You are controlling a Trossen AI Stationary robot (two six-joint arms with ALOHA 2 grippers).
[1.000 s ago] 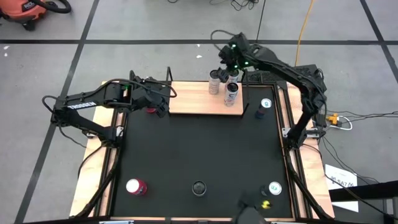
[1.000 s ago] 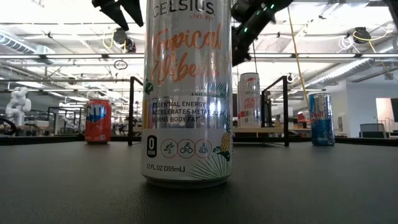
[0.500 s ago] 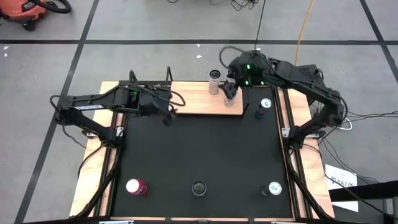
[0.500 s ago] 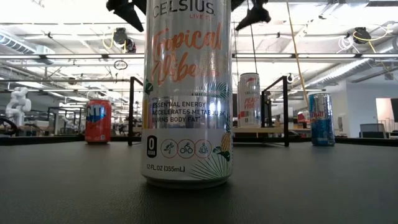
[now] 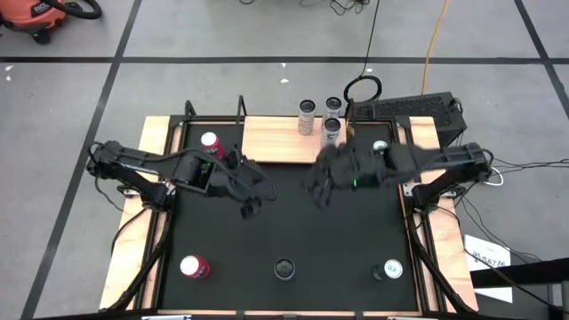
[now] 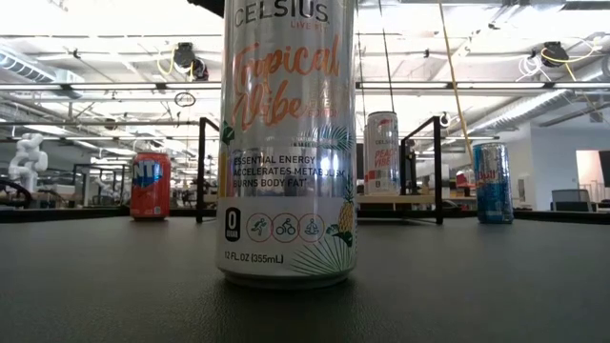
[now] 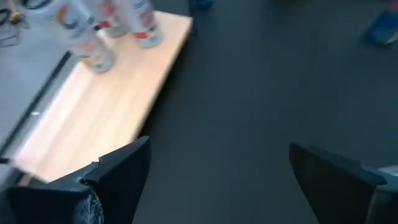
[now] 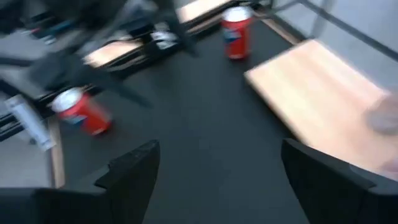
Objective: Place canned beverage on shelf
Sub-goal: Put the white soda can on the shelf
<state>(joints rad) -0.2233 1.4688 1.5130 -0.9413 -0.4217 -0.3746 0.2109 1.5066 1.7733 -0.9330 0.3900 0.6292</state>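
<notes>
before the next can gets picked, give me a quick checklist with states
1. Left hand empty and open: ok.
2. Right hand empty and open: ok.
3. Shelf has bare board free for another can: ok.
4. Three cans on the shelf standing upright: ok.
5. Cans left on the black table, such as the red can near the front: ok, upright and apart.
6. Which can goes next: cannot tell.
</notes>
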